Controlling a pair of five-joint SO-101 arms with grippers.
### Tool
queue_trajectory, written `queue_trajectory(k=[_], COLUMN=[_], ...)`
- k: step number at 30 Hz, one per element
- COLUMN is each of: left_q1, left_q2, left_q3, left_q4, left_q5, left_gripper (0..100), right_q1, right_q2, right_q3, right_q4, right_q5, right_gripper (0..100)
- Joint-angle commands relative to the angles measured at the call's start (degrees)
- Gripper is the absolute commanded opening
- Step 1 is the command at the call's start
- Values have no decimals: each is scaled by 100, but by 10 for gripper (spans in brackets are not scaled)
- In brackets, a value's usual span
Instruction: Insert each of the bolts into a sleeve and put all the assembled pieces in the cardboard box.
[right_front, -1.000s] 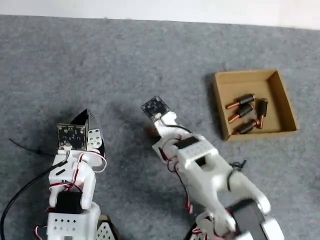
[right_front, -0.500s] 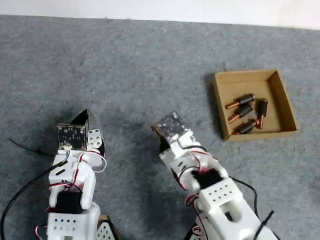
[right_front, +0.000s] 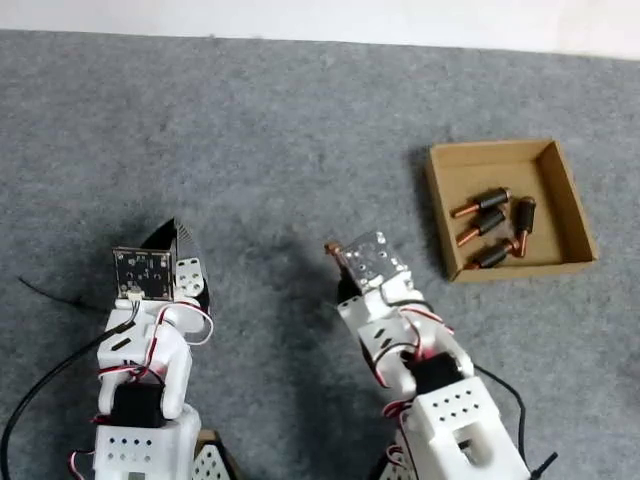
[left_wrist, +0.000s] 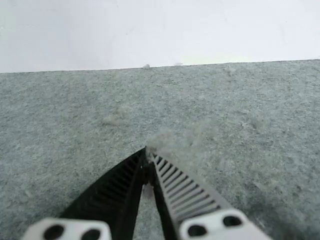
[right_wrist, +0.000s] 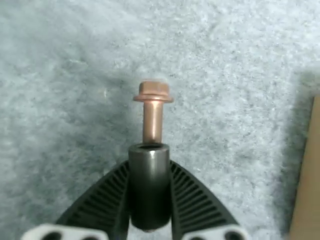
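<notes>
R gripper is clamped on sleeve, with bolt seated in it. Over the last sec the arm is pulled back and swung twd cardboard box, where 4 assembled pcs lie. Drop-off is judged next. L gripper is kept closed, empty, parked over surface.

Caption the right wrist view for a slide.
Right pincer grips a dark sleeve with a copper bolt seated in it.

Illumination is bright, even and diffuse. Soft shadows fall on the table immediately left of the cardboard box.
</notes>
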Motion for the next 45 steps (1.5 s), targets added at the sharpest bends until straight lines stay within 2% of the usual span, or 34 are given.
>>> queue_trajectory(k=[1,11,16,19,42,45], left_q1=[-31,-31,-31,-31,-31,-31], left_q2=[-84,-84,-84,-84,-84,-84], left_q3=[75,75,75,75,75,75], left_q4=[-149,-149,-149,-149,-149,-149], left_q5=[70,79,79,79,79,79], left_gripper=[6,6,6,6,6,6], right_q1=[277,585,593,593,593,585], right_q2=[-470,-2176,-3187,-3547,-3618,-3618], right_q3=[22,716,1622,2018,1930,1930], right_q4=[-180,-224,-1156,-1042,-954,-611], right_q5=[-9,-457,-448,-448,-448,-448], right_gripper=[6,6,6,6,5,5])
